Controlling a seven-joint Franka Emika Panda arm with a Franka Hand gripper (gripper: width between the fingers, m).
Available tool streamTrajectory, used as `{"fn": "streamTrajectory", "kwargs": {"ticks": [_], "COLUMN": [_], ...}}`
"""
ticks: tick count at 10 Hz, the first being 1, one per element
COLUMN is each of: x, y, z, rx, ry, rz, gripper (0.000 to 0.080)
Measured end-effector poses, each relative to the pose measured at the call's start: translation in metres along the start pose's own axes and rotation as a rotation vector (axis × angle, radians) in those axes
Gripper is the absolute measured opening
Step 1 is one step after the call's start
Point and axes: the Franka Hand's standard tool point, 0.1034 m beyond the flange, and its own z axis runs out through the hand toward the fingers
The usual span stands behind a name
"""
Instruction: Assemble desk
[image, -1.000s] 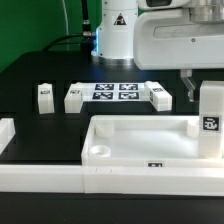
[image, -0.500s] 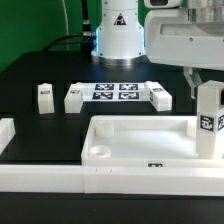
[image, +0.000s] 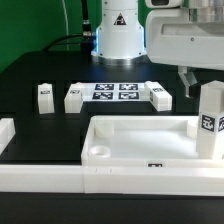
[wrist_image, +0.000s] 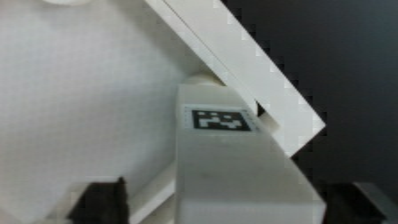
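As far as I can judge, the assembly is only at its beginning. The desk panel (image: 140, 140) lies at the front of the black table (image: 30, 115) with its raised rim up. Just in front of it is a white border rail (image: 40, 178). One upright leg (image: 210, 120) stands at the panel's corner on the exterior view's right, with its tag facing the camera.

The other legs are not mounted and lie well apart from the panel. The first loose leg (image: 44, 95) is alone at the exterior view's left. The second loose leg (image: 74, 97) and the third loose leg (image: 160, 97) lie just beside the two ends of the marker board (image: 113, 93). So about one leg of four is in place, and three remain.

The gripper (wrist_image: 231, 205) hangs over the upright leg. In the wrist view the dark fingers (wrist_image: 103, 203) stand on both sides of the leg with a gap on each side, so the jaws are apart and grip nothing.

I cannot tell if this leg is fully seated, because the rim hides its foot. In the exterior view its right side and the gripper are cut off by the frame edge. The wrist view is blurred.
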Motion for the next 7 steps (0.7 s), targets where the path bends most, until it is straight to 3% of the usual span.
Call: {"fn": "streamTrajectory", "kwargs": {"ticks": [1,2,7], "x": [-0.0022,-0.0037,-0.0036], "y": [-0.0017,-0.0028,-0.0037], "z": [0.0006,0.0011,0.0004], "rx": [0.0,0.0,0.0], "ry": [-0.001,-0.002,-0.001], "rz": [-0.101,-0.172,-0.686], "gripper": [0.0612,0.0643,0.0649]}}
